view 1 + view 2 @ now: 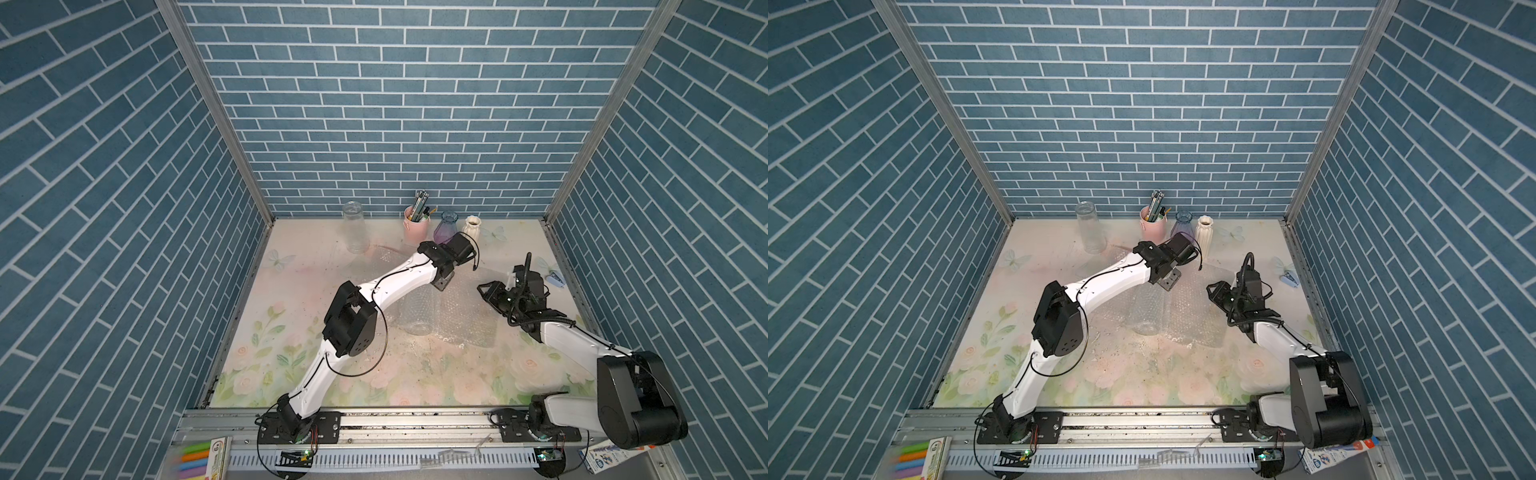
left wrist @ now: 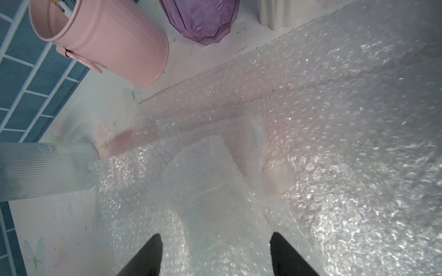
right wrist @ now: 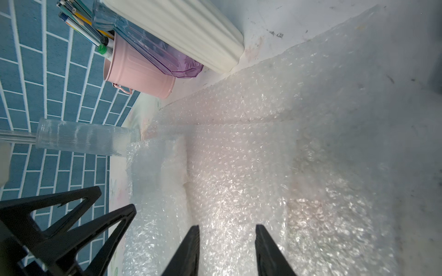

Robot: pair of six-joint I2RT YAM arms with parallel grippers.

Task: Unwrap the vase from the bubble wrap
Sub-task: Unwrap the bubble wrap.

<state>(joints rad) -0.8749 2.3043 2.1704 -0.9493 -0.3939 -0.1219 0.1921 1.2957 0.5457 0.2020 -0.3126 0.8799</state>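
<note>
Looking down in both top views: clear, crinkly bubble wrap [image 1: 465,320] [image 1: 1192,316] spread on the floral-printed table top [image 1: 374,374], loosely covering a clear glass vase [image 1: 417,322] [image 1: 1145,322] lying on its side. The left gripper [image 1: 441,286] pointing down at the far end of this vase, the right gripper [image 1: 482,287] just beside, over the open sheet.

Moving to the left wrist view: fingers [image 2: 148,260] spread apart, straddling a wrapped hump, pinching nothing yet. Tall ribbed clear cylinder [image 2: 43,172], pink metal bucket [image 2: 107,43] and purple glass vase [image 2: 203,19] standing near the sheet's edge.

Turning to the right wrist view: right gripper [image 3: 227,229] moderately parted above the wrap, holding nothing. White ribbed ceramic vase [image 3: 179,31] just at the wrap's edge.

Possible trouble: closing on glass and film together, thus dragging or rolling the vase instead of peeling; tugging the sheet and toppling the pieces standing at its border.
</note>
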